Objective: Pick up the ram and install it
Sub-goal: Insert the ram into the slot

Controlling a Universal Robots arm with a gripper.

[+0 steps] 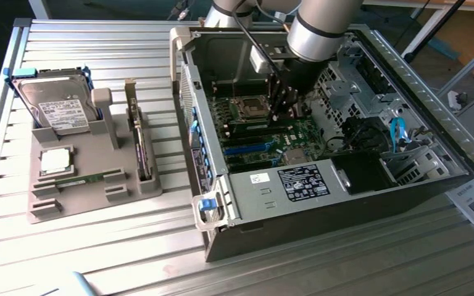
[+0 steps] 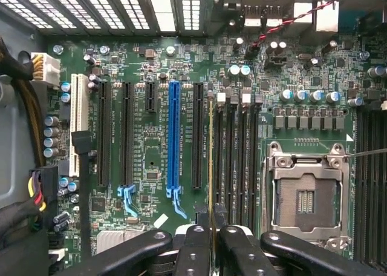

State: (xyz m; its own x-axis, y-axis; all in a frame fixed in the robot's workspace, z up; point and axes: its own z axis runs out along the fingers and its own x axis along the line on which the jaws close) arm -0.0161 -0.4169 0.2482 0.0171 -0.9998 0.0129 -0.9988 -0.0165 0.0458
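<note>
One step looks done: the pick-up. I hold the ram (image 2: pixel 210 149) in my hand (image 2: pixel 211 223), the fingers closed narrow around its middle, so that in the wrist view I see it only as a thin edge between them. In the exterior view my arm reaches down into the open case (image 1: pixel 220 206), right of centre in the frame, and the hand sits low over the board (image 1: pixel 291 139), so the ram is inside the case and off the counter (image 1: pixel 97 259).

What is left is the seating. The ram's edge lies over the memory slots (image 2: pixel 233 155), on the side of that bank away from the socket (image 2: pixel 305 194). I cannot tell whether it is already touching a slot or hanging just above. With my fingers clamped on it, I judge the install unfinished.

Its long axis runs along the slots and parallel to the blue slot (image 2: pixel 174 143). Its middle is in my grip and an end sticks out on each side of the fingers. The flat faces stand upright, thin edge toward the wrist camera.

At the left of the exterior frame, a second green stick (image 1: pixel 81 180) stands on edge in the tray (image 1: pixel 81 206).
</note>
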